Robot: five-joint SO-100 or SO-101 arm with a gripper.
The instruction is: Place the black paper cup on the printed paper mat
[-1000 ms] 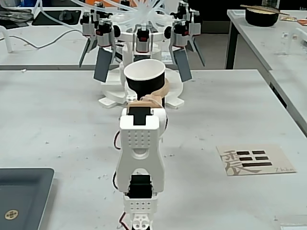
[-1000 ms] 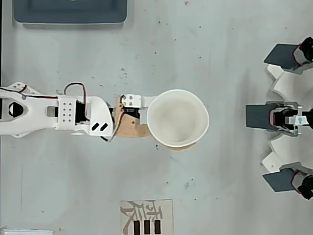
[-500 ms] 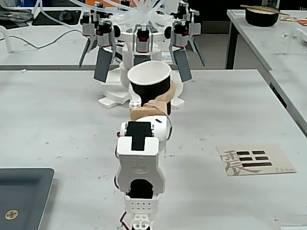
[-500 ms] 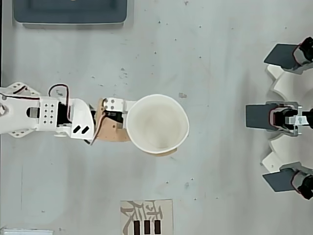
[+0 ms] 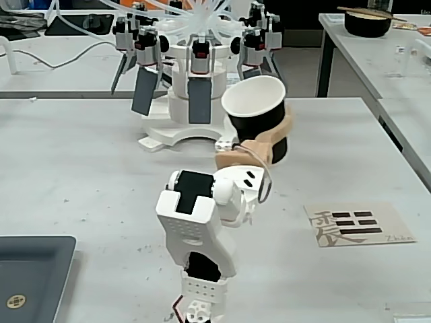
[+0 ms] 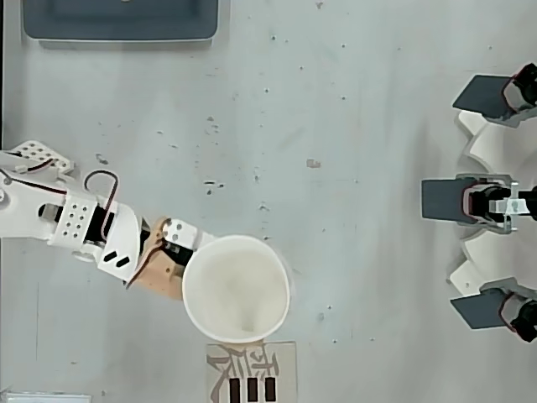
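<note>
The black paper cup (image 5: 259,118) hangs tilted above the table, its white inside (image 6: 239,288) facing the overhead camera. My gripper (image 5: 271,133) is shut on it, with a tan finger (image 5: 287,125) wrapped round its black wall. The arm (image 6: 80,222) reaches in from the left of the overhead view. The printed paper mat (image 5: 357,225) lies flat on the table, right of and nearer than the cup in the fixed view. In the overhead view the cup's rim overlaps the top edge of the mat (image 6: 252,378).
A dark grey tray (image 5: 34,276) (image 6: 122,21) lies at the table's corner. A white fixture with hanging dark plates (image 5: 195,81) (image 6: 491,201) stands just behind the cup. A dark bowl (image 5: 367,21) rests on a separate table at the far right.
</note>
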